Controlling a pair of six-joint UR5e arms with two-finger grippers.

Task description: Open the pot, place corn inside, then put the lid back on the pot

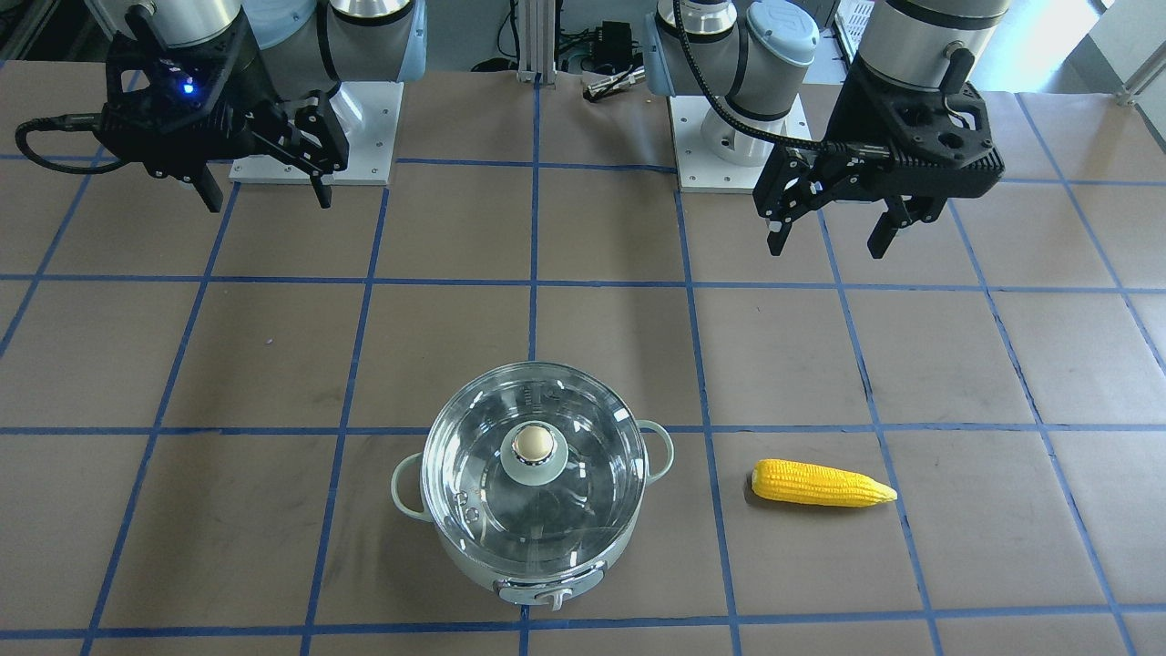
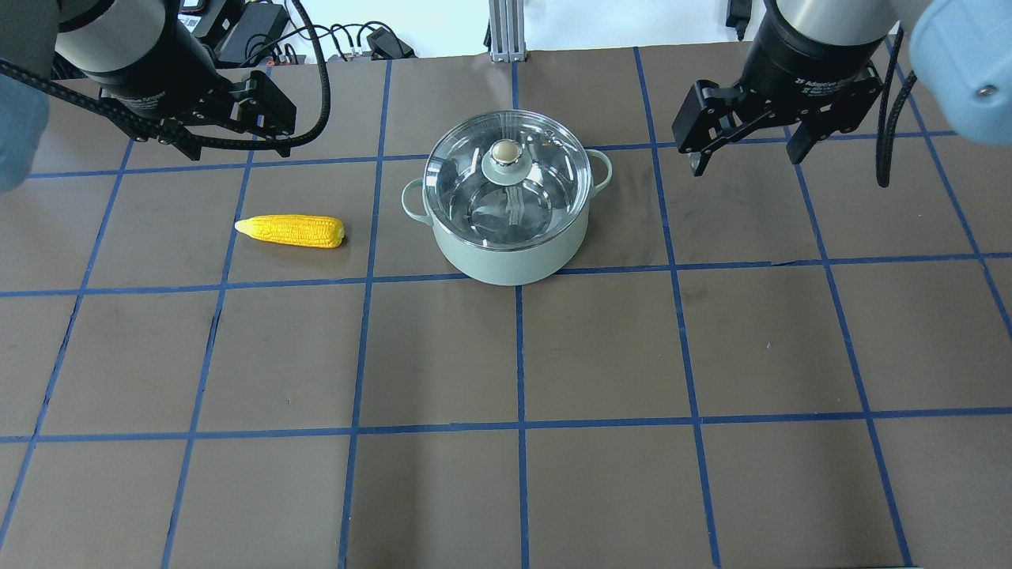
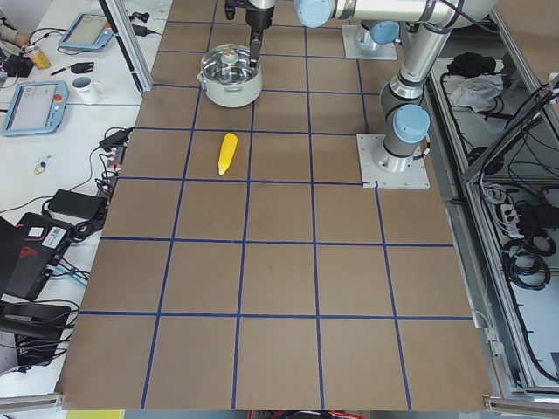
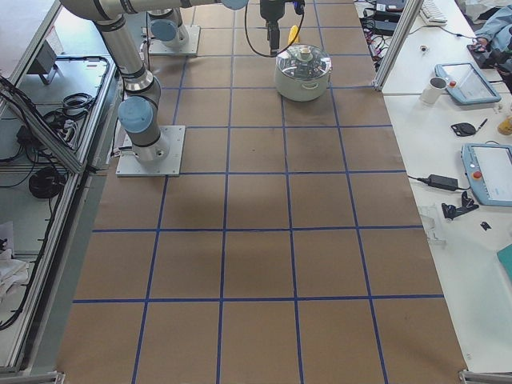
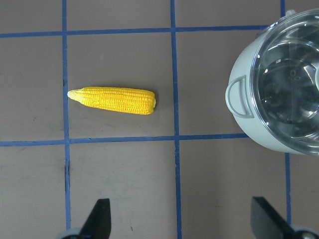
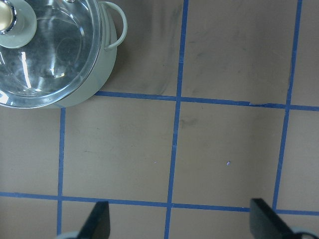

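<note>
The pale mint-green pot [image 1: 474, 558] stands on the table with the clear glass lid [image 1: 474, 474] on it, tan knob on top. It also shows in the overhead view [image 2: 514, 257], lid [image 2: 466, 170] in place. The yellow corn [image 2: 292, 231] lies flat one tile to the pot's left, and shows in the front-facing view [image 1: 820, 483] and left wrist view [image 5: 114, 99]. My left gripper [image 1: 827, 246] hangs open and empty above the table, back from the corn. My right gripper [image 1: 269, 202] hangs open and empty, off to the pot's right.
Brown table covering [image 2: 601, 348] has a blue tape grid. Both arm bases [image 1: 729, 146] stand on white plates at the robot's edge. Benches with tablets, a mug and cables [image 3: 52, 96] flank the far table edge beyond an aluminium post.
</note>
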